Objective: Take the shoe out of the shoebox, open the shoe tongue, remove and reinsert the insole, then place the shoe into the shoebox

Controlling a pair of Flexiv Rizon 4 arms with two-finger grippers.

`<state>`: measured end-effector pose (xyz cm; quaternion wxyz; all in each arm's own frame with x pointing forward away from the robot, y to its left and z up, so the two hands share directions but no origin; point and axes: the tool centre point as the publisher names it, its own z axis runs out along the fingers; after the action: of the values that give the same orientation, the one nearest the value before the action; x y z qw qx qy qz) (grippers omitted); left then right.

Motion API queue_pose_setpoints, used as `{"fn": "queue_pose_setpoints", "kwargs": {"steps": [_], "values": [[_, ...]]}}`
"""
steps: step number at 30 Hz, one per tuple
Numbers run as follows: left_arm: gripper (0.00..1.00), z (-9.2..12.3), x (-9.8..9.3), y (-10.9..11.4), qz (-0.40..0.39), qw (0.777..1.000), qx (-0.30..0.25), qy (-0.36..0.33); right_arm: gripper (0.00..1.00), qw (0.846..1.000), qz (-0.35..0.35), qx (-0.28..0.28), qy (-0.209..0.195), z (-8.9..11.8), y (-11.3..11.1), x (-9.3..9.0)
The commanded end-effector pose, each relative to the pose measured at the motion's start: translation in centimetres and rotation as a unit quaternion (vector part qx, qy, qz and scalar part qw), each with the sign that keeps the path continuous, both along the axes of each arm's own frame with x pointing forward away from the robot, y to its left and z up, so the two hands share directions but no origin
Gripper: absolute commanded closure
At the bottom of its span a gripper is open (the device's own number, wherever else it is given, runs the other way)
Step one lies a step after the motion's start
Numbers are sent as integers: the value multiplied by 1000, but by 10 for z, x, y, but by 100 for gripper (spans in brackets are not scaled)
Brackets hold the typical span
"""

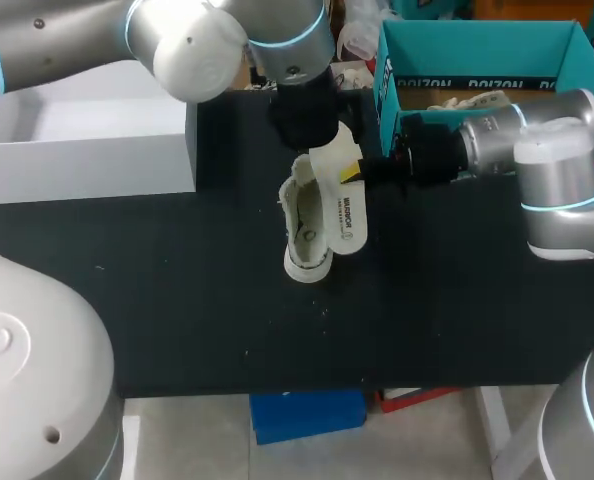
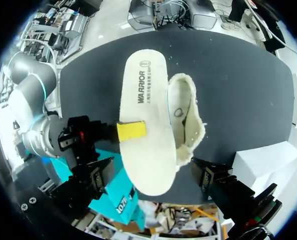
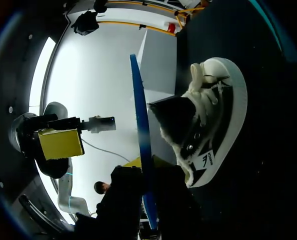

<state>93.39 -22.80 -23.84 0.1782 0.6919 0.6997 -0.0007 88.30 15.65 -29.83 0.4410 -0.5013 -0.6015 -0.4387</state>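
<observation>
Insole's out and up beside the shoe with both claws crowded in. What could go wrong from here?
The insole sits raised beside the shoe with the left claw and right claw nearly meeting; they might collide. Nothing holds the shoe, so pushing the insole in could shove or tip it.

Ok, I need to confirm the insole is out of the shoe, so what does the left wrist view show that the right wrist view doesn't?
Only the left wrist view: the insole seen flat on, showing its pale printed top face, and a look down into the fleecy opening of the shoe. Only the right wrist view: the insole edge-on with its blue underside, and the shoe from outside, with laces, eyelets and white sole. Both: the insole outside the shoe, close beside it, over the black table.
</observation>
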Motion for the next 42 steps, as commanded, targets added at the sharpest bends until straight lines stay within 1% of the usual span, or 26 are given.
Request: {"fn": "queue_pose_setpoints", "kwargs": {"steps": [1,9,19,23,26,33,40,41,42], "values": [[0,0,20,0,-1,1000,7,3,100,1000,0,-1,0,0,1,1],[0,-1,49,4,9,1000,12,7,100,1000,0,-1,0,0,1,1],[0,8,74,-3,17,1000,1,4,100,1000,0,-1,0,0,1,1],[0,10,76,-5,23,1000,7,1,100,1000,0,-1,0,0,1,1],[0,10,69,-6,24,1000,7,0,100,1000,0,-1,0,0,1,1],[0,4,36,-7,24,1000,3,-1,100,1000,0,-1,0,0,1,1],[0,-1,-7,-8,25,1000,3,2,100,1000,0,-1,0,0,1,1],[0,-2,-16,-9,23,1000,4,0,100,1000,0,-1,0,0,1,1],[0,-2,-20,-9,21,1000,4,-1,100,1000,0,-1,0,0,1,1]]}}
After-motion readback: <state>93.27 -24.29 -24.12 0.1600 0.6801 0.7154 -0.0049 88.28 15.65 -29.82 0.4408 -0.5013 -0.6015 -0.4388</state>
